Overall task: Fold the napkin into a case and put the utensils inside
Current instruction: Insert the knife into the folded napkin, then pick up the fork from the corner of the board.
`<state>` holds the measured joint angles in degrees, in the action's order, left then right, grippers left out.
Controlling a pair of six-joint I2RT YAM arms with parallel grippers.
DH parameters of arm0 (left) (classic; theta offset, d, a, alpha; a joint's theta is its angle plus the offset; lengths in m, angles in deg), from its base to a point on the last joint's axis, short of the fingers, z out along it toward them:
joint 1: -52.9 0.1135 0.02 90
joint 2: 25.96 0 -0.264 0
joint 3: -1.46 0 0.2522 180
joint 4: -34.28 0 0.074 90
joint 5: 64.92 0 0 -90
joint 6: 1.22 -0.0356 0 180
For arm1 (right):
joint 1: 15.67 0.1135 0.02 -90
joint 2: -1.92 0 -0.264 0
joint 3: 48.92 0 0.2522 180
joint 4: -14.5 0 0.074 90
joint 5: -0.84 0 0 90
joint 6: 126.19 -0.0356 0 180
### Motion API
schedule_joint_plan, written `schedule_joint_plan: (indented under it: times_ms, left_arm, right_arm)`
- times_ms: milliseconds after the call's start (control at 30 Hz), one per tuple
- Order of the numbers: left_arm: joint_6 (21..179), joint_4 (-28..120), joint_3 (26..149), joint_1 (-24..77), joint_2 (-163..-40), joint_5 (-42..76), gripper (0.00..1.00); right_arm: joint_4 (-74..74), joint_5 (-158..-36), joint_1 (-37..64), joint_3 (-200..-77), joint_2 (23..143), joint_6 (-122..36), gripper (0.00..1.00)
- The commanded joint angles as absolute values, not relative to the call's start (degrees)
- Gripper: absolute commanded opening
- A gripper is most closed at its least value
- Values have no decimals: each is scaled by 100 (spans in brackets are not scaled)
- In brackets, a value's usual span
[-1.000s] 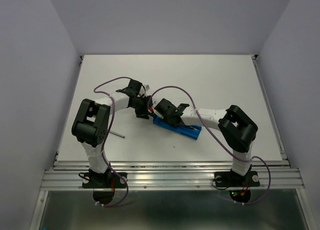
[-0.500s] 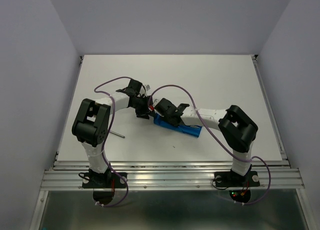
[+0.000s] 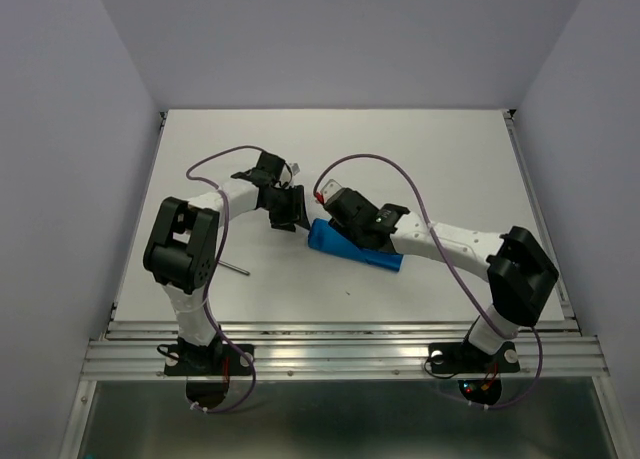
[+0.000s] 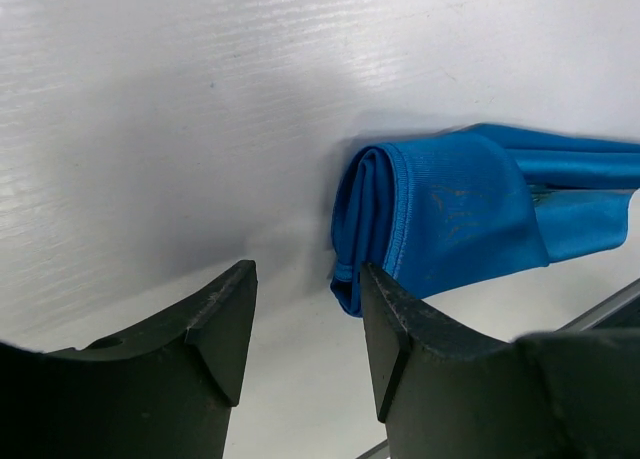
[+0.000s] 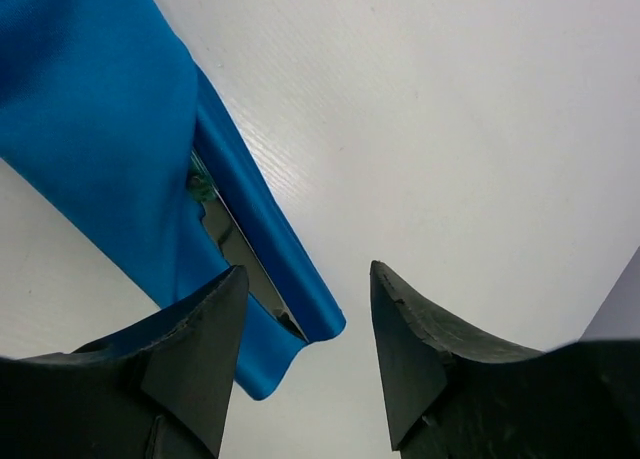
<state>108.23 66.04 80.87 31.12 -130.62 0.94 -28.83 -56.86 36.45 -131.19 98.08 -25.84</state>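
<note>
The napkin lies folded into a narrow bright blue case in the middle of the table. In the right wrist view its open end shows a shiny metal utensil with a bit of teal-green tucked between the layers. A second, slim grey utensil lies bare on the table by the left arm. My right gripper stands open over the case's far side, holding nothing. Open and empty too, my left gripper sits just off the case's rolled left end.
The white table is walled at the back and sides, with a metal rail along the near edge. Purple cables loop above both forearms.
My right gripper has opened and let go of the case. Its arm has swung out to the right, the elbow now farther from the case. The left arm has barely moved.
</note>
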Motion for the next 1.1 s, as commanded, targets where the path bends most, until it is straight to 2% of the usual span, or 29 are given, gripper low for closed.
schedule_joint_plan:
  times_ms: [0, 200, 233, 333, 467, 567, 733, 1067]
  left_arm:
    - [10707, 6808, 8500, 3092, -12546, 311, 56]
    - [10698, 7185, 8799, 3399, -11915, 714, 56]
    - [10663, 7386, 8799, 3670, -11808, 776, 56]
    - [10567, 7703, 8738, 4450, -11299, 838, 56]
    - [10365, 8256, 8650, 5595, -10640, 978, 57]
    - [10486, 8311, 8484, 6027, -10262, 1164, 58]
    - [10802, 8311, 8316, 6212, -9909, 1409, 58]
    - [11050, 8240, 8299, 6371, -9566, 1656, 58]
  right_arm:
    - [-3002, -5602, 3654, -13026, 9403, -3056, 58]
    - [-2943, -7199, 3654, -13518, 9262, -3836, 56]
    - [-2837, -7794, 3706, -13649, 9315, -4082, 55]
    - [-2380, -8387, 3986, -13852, 9708, -4461, 55]
    - [-2378, -8432, 4426, -14903, 10708, -4507, 55]
    - [-2335, -8634, 4689, -15424, 11430, -4463, 55]
    - [-2194, -8863, 4998, -16390, 12336, -4357, 56]
    - [-2019, -8854, 5157, -17490, 13655, -4357, 57]
